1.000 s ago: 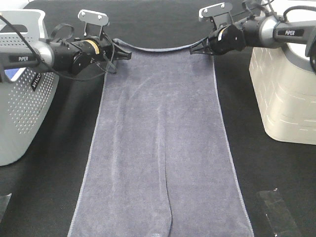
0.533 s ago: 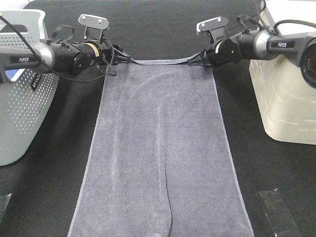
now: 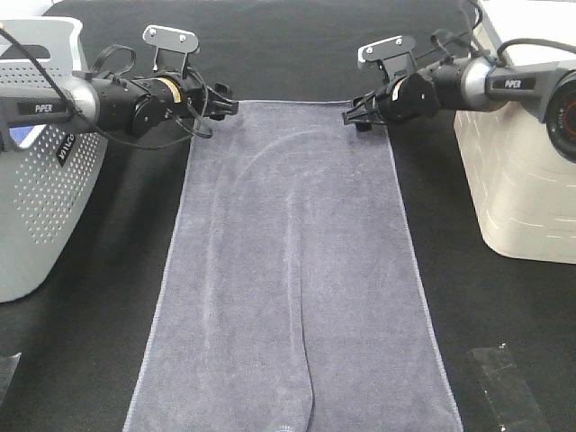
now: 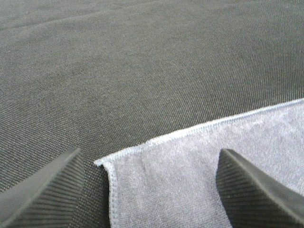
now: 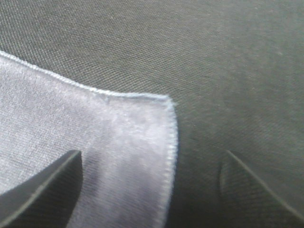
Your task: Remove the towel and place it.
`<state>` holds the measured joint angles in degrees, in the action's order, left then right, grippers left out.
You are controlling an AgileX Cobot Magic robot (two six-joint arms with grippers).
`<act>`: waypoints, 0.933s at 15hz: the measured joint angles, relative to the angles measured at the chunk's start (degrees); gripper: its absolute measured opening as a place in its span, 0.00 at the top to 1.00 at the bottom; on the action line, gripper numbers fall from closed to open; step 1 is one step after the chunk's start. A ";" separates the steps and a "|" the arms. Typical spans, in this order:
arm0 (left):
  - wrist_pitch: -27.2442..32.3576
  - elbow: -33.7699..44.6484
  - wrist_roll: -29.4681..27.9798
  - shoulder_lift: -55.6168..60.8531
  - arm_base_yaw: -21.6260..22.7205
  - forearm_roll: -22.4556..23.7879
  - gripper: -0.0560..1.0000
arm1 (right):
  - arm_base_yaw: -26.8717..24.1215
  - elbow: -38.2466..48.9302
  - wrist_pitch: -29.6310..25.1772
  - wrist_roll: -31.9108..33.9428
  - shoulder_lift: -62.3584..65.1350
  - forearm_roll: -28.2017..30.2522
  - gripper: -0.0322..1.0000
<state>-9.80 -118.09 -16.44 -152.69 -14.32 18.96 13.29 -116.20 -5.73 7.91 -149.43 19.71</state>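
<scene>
The slate-grey towel (image 3: 292, 270) lies flat and lengthwise on the black table, its far hem straight across. My left gripper (image 3: 225, 103) hovers at the towel's far left corner. My right gripper (image 3: 353, 115) hovers at the far right corner. In the left wrist view the left gripper (image 4: 149, 156) is open, and the towel (image 4: 199, 175) corner lies on the table between its wide-spread fingers (image 4: 52, 185). The right wrist view shows the same: the right gripper (image 5: 151, 156) is open above the towel (image 5: 95, 137) corner, holding nothing.
A grey perforated basket (image 3: 45, 198) stands at the left edge under the left arm. A cream container (image 3: 517, 171) stands at the right under the right arm. A clear plastic piece (image 3: 504, 382) lies at the near right on the black tabletop (image 3: 288, 45).
Both grippers have opened and let go of the towel's far corners. The far hem, which sagged between them a second ago, now lies flat on the table.
</scene>
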 joint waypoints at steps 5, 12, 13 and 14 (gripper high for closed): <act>12.03 -0.40 0.00 5.67 -0.40 -5.16 0.25 | 0.00 0.00 -10.94 0.00 9.34 -1.72 0.23; 33.40 -0.52 1.32 22.40 -5.56 -6.59 0.25 | 0.11 0.00 -32.95 -1.66 26.99 -13.41 0.23; 37.59 -0.52 1.43 24.58 -6.25 -6.65 0.25 | 0.11 0.00 -36.44 -3.38 29.39 -15.70 0.23; 42.40 -0.52 1.43 27.39 -6.76 -7.10 0.25 | 0.11 0.00 -40.91 -5.44 31.57 -17.93 0.23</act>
<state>32.60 -118.60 -15.01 -125.31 -21.08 11.86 13.41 -116.20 -46.64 2.46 -117.86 1.78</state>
